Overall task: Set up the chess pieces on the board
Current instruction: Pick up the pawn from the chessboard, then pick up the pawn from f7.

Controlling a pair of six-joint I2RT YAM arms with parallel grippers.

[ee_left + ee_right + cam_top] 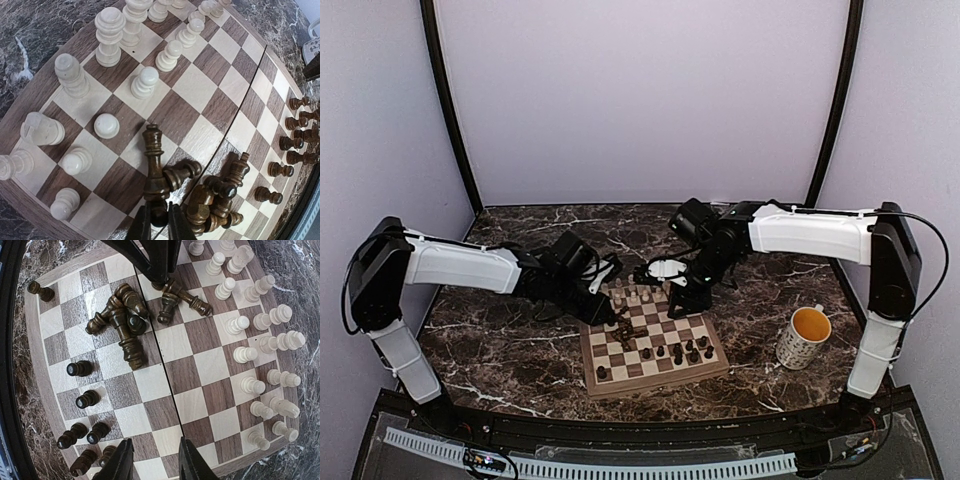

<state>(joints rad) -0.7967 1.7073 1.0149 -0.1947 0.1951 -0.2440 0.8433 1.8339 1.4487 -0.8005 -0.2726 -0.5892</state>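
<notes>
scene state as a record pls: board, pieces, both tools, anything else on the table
board: wooden chessboard, between the arms on the marble table
cream pieces: mostly upright, about two rows along one edge
dark heap: pieces lying tipped, mid-board
dark pawns: several upright near the opposite edge
left tool: shut on dark piece at the edge of the heap
right tool: open, over the board, holding nothing
mug: speckled, right of the board, apart from it

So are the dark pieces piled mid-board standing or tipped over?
Tipped: the dark pieces lie on their sides in a heap; the left gripper pinches one dark piece.
</notes>
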